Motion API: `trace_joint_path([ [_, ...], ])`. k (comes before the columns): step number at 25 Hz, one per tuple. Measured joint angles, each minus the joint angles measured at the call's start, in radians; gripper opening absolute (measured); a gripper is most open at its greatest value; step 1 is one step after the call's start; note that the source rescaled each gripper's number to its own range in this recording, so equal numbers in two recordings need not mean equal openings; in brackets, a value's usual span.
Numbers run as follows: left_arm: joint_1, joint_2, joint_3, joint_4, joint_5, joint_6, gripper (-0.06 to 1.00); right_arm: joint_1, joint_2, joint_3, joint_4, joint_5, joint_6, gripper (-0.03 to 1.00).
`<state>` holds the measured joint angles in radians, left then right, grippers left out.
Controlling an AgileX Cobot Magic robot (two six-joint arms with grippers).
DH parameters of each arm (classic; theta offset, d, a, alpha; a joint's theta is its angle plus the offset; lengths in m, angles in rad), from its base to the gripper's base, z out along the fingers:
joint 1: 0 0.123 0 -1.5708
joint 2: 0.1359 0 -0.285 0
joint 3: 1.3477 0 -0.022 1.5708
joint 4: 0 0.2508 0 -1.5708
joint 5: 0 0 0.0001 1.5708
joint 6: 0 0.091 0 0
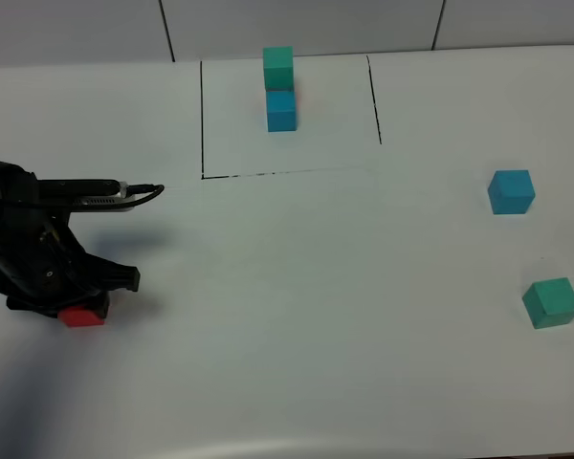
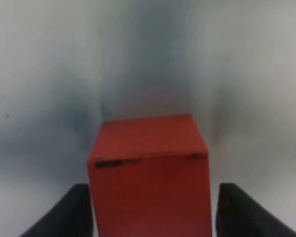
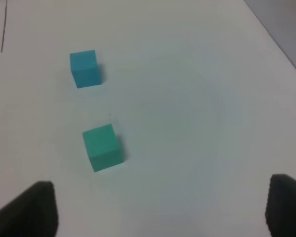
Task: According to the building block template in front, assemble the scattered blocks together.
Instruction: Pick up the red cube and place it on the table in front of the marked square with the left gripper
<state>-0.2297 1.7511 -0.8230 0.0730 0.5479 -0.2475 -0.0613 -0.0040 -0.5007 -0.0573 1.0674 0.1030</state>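
Note:
The building block template (image 1: 280, 91) stands at the back middle inside thin black lines: a teal-green cube behind a blue one. The red cube (image 1: 81, 316) lies at the left, under my left gripper (image 1: 88, 301). In the left wrist view the red cube (image 2: 148, 168) sits between the two fingers (image 2: 71, 212), with a thin gap on one side. That gripper (image 2: 155, 212) is open around it. The blue cube (image 1: 510, 191) and the teal-green cube (image 1: 552, 302) lie at the right. In the right wrist view my right gripper (image 3: 160, 212) is open and empty, short of the teal-green cube (image 3: 102, 147) and the blue cube (image 3: 85, 68).
The white table (image 1: 316, 287) runs to a wall at the back. A cable (image 1: 139, 194) sticks out from the left arm (image 1: 29, 249). The right arm is out of the exterior high view.

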Motion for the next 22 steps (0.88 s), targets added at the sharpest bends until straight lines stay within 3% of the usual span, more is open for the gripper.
trace_joint_path([
  [1,0.000,0.000,0.000,0.001,0.000,0.000,0.00,0.000,0.000,0.000,0.000,0.000,0.000,0.79],
  [8,0.000,0.000,-0.018,0.004,0.018,0.053,0.01,0.000,0.000,0.000,0.000,0.000,0.000,0.79],
  [15,-0.013,0.000,-0.124,0.007,0.071,0.319,0.01,0.000,0.000,0.000,0.000,0.000,0.000,0.79],
  [22,-0.091,0.066,-0.302,0.011,0.227,0.624,0.01,0.000,0.000,0.000,0.000,0.000,-0.001,0.79],
])
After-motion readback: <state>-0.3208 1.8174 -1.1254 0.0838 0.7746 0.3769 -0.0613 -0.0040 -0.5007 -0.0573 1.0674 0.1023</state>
